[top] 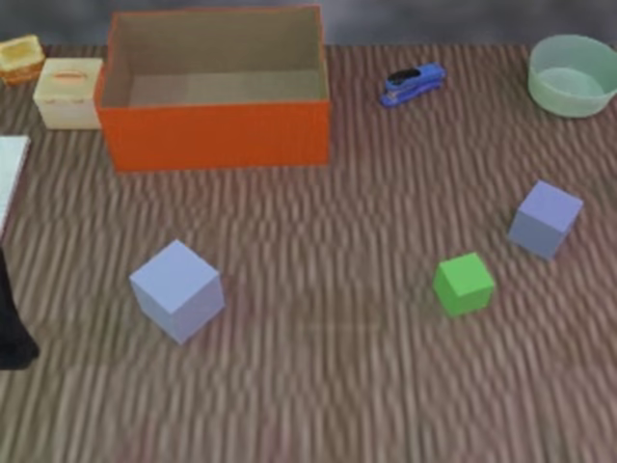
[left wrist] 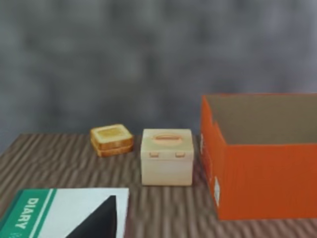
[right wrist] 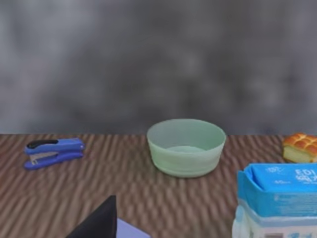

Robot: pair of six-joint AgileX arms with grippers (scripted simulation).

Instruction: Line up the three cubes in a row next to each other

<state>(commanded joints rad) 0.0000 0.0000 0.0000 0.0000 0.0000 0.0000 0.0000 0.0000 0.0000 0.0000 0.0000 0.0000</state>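
Neither pincer's opening can be told; the left arm (top: 14, 328) is parked at nine o'clock. Unaligned: large pale lavender-blue matte cube (top: 177, 289) at seven, small bright green cube (top: 464, 284) and medium lavender-purple cube (top: 546, 218) near three.

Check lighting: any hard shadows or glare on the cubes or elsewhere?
Top view: even light, no glare; green cube, purple cube and pale cube show only face shading. Left wrist view: orange box dimmer inside. Right wrist view: bowl without highlights.
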